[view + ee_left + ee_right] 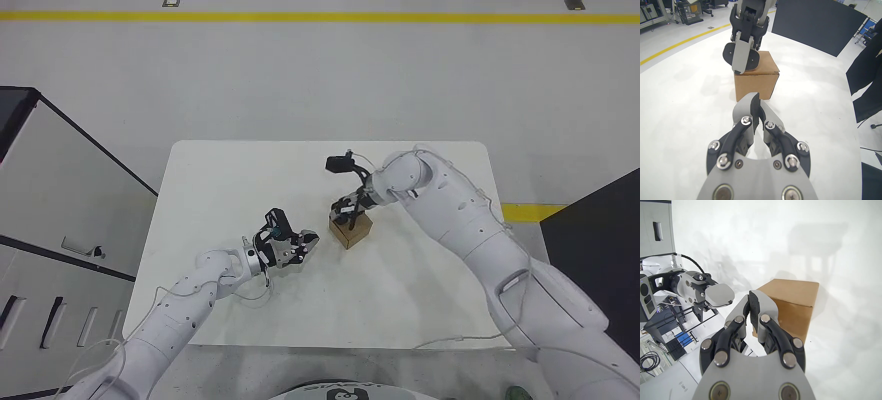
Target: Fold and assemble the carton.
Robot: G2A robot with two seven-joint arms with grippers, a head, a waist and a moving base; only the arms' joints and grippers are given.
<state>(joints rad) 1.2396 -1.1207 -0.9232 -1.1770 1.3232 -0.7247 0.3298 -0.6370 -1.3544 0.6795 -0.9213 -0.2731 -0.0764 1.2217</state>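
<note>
**Cardboard carton found closed; last pressing-down judged to be in hand**

Cardboard was met just ahead of the left gripper (756, 97). Its two fingers were brought together, pad against pad, and nothing was held between them. Their tips were kept low and a little short of the carton (757, 83), apart from it and aimed at the lower part of the side wall facing them.

The carton was stood upright on the white table (687, 98) as a finished cube. Its walls were squared and its top was laid flat. A fold line could be made out along the upper edge nearest the left gripper, with a small notch at one corner.

Farther on, the right gripper (738, 71) was brought down from above onto that same upper edge. Its fingers were likewise closed on themselves, with nothing clamped. The tip was set at the rim of the top; whether it was pressed firmly or only rested there could not be told.

The folding was judged to be all but done. The step in hand was taken to be the seating of the top panel, so that its tuck would be held by the walls.

For the next move, steady downward pressure along the rim was thought to be called for from the right gripper. The carton would need to be braced from the side by the left gripper, or it would be pushed across the smooth table. Both tools could then be lifted clear.
</note>
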